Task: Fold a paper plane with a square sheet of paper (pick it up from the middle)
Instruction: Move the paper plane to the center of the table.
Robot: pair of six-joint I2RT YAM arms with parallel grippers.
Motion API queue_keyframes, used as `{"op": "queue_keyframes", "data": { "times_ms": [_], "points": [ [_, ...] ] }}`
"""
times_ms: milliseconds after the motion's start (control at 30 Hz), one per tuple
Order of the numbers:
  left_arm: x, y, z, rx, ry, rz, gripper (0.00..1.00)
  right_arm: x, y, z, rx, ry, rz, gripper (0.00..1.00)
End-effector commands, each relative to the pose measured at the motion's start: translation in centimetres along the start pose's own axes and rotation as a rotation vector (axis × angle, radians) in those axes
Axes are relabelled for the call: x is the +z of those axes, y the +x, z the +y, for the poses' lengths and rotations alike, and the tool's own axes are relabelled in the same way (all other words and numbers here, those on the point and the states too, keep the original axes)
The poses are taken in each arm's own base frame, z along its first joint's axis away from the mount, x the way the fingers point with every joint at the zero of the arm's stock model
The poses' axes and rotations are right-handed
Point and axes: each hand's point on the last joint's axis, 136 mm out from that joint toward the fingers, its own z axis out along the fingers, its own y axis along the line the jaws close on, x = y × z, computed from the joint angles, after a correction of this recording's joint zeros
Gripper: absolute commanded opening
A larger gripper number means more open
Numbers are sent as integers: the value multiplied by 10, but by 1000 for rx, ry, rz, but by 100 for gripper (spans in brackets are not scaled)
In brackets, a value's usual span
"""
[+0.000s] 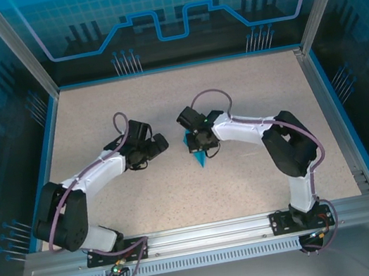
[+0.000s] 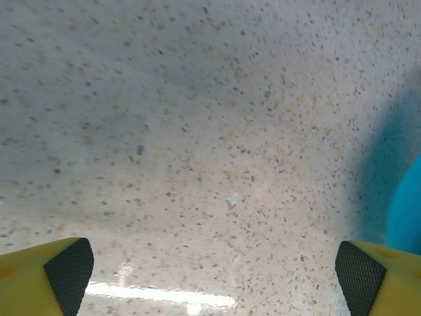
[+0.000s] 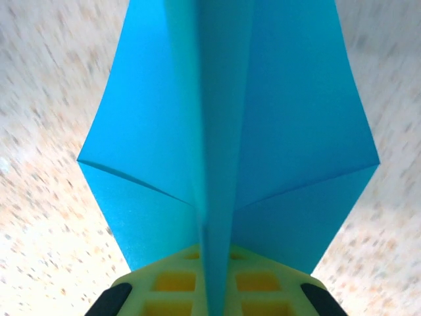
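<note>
One paper plane (image 3: 276, 131) is at the middle of the table (image 1: 264, 181), clamped along its centre crease by the right gripper (image 3: 210, 293), likely so its folds hold. The left gripper (image 2: 214, 271) hovers beside, jaws wide apart.

The far half of the counter (image 1: 183, 88) lies bare from side to side, as does the near stretch between the two arm bases (image 1: 119, 251). At the middle, the wide-spread left tool (image 1: 157, 145) and the right tool (image 1: 200, 145) pinching the paper plane (image 1: 200, 159) leave only a narrow gap. Dark, blue-patterned walls (image 1: 169, 12) fence three sides.
</note>
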Motion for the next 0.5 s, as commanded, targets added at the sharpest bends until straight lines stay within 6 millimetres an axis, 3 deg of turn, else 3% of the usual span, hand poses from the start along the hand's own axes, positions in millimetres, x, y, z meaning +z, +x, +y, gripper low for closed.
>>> {"op": "queue_keyframes", "data": {
  "times_ms": [0, 233, 467],
  "points": [
    [-5, 3, 20, 12, -61, -3, 99, 11, -21, -11, -30, 13, 16, 6],
    [-8, 2, 23, 13, -69, -2, 98, 28, -50, -24, -36, 41, 30, 7],
    [-5, 2, 22, 11, -67, 9, 98, 48, -51, -33, -29, 70, 76, 8]
  ]
}}
